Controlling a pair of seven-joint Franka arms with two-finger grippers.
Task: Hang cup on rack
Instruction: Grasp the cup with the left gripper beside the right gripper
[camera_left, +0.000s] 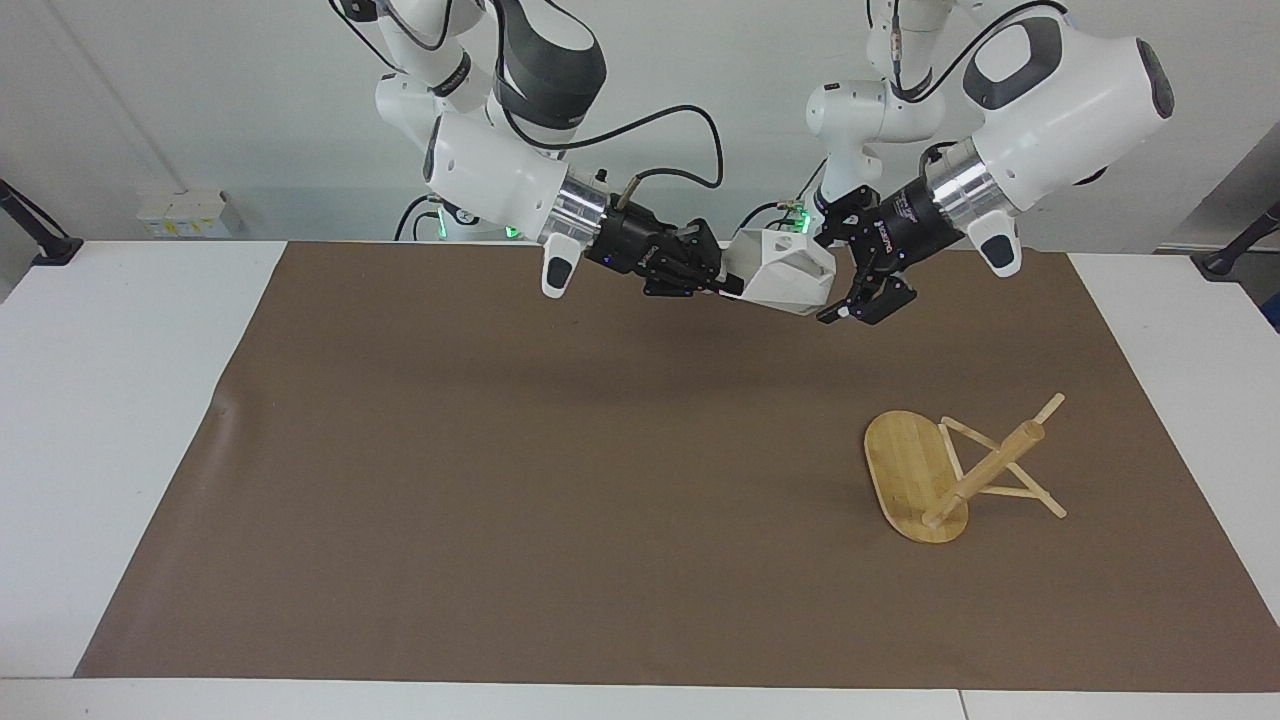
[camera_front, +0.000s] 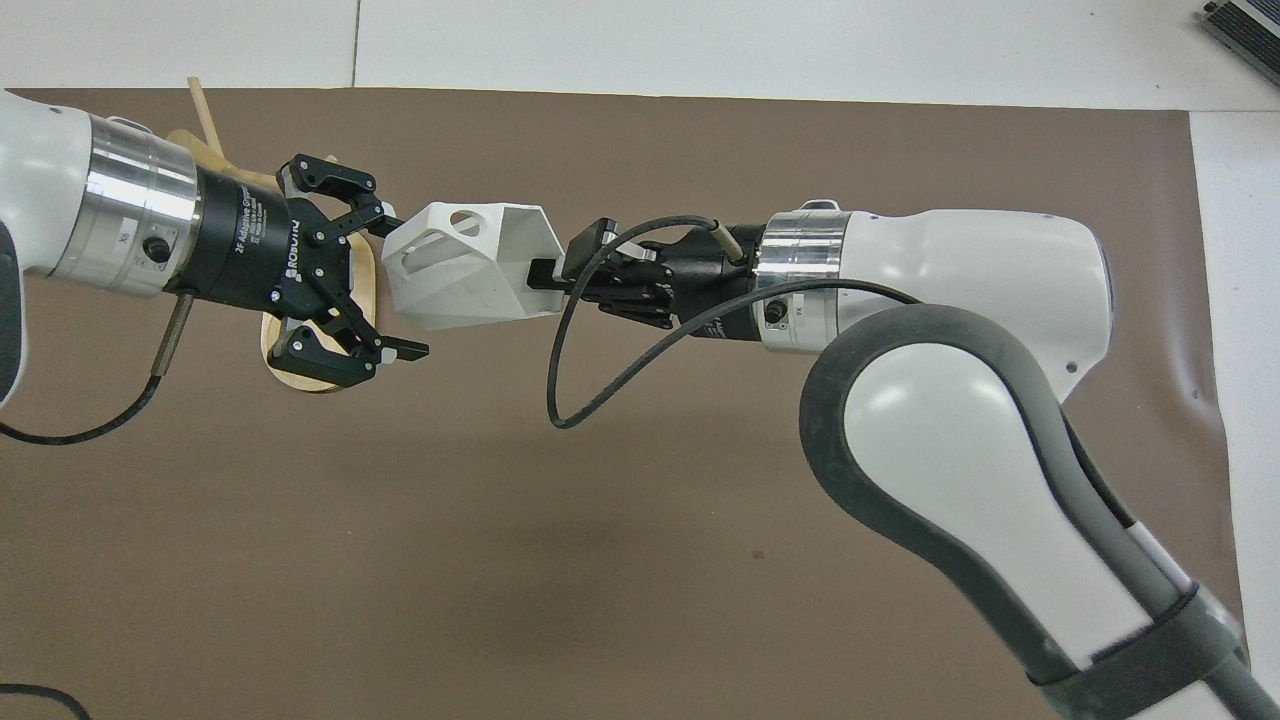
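The white faceted cup (camera_left: 782, 278) (camera_front: 470, 268) is held in the air on its side, over the middle of the mat. My right gripper (camera_left: 727, 283) (camera_front: 548, 280) is shut on its rim wall. The cup's bottom end points at my left gripper (camera_left: 840, 270) (camera_front: 402, 283), which is open, with one finger on each side of that end. The cup's handle with its round hole faces up. The bamboo rack (camera_left: 945, 475) lies tipped on its side on the mat at the left arm's end. In the overhead view its base (camera_front: 300, 375) is mostly hidden under my left gripper.
A brown mat (camera_left: 560, 480) covers most of the white table (camera_left: 120, 400). A black cable (camera_front: 600, 380) loops from the right wrist below the cup.
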